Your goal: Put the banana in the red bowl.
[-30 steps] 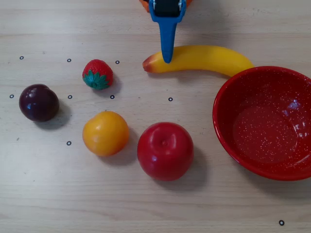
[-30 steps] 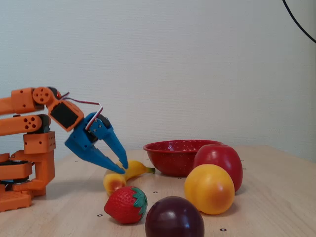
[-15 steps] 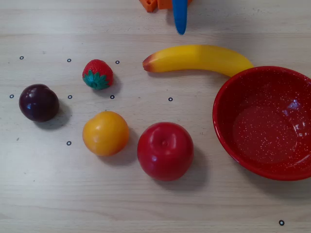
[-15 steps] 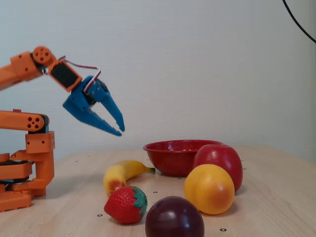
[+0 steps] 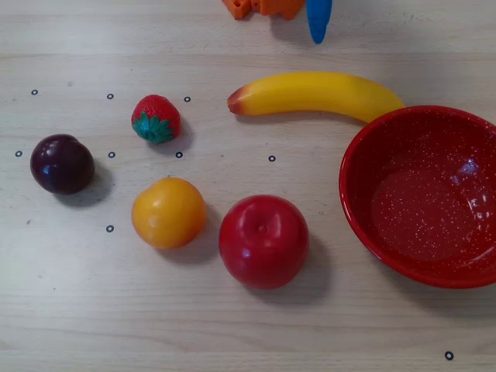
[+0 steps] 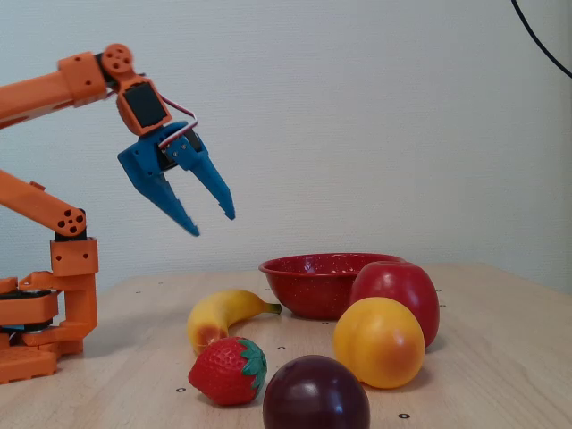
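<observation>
The yellow banana [image 5: 318, 93] lies flat on the wooden table, its orange-red tip to the left in the overhead view and its other end against the rim of the red bowl [image 5: 364, 147]. From the fixed view the banana [image 6: 219, 315] rests in front of the red speckled bowl [image 6: 308, 284]. My blue gripper [image 6: 213, 223] hangs open high above the table, well clear of the banana, with nothing between its fingers. Only one blue fingertip [image 5: 318, 23] shows at the top edge of the overhead view.
A strawberry [image 5: 156, 118], a dark plum [image 5: 62, 163], an orange fruit [image 5: 168, 212] and a red apple [image 5: 263, 241] stand left of the bowl. The orange arm base [image 6: 45, 313] sits at the far left of the fixed view.
The gripper has risen from just over the banana to high above the table and swung toward the bowl side. It has opened from nearly shut. The banana has not moved.
</observation>
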You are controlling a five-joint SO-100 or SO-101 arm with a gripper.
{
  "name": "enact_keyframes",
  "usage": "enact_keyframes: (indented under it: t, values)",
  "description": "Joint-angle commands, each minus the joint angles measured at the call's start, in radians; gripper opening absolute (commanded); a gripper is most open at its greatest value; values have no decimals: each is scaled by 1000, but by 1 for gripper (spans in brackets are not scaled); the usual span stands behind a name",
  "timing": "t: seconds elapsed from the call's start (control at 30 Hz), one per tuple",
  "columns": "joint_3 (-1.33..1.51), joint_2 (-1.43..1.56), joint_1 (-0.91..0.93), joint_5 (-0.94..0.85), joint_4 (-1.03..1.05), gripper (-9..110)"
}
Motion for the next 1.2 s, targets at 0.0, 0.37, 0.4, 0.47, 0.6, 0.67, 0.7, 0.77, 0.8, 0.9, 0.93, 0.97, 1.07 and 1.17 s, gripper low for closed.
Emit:
enact_keyframes:
  t: [0.0, 0.37, 0.4, 0.47, 0.6, 0.67, 0.7, 0.77, 0.8, 0.9, 0.93, 0.97, 1.07, 1.17]
  values:
    - [-106, -14, 38, -60, 29, 22]
    - [-114, -193, 130, -112, 166, 50]
    - [-107, -209, 135, -110, 161, 52]
    - [-92, -238, 146, -109, 133, 53]
    - [-84, -307, 169, -115, 77, 55]
    - [-89, -350, 183, -123, 60, 57]
    - [-91, -370, 192, -127, 52, 58]
    - [-92, -407, 209, -137, 40, 60]
    - [-92, -425, 218, -144, 35, 60]
    - [-91, -477, 239, -164, 25, 63]
    - [-89, -492, 242, -169, 15, 63]
    - [-84, -506, 244, -172, 3, 63]
    - [-78, -554, 242, -172, -37, 63]
    - [-77, -606, 235, -170, -63, 65]
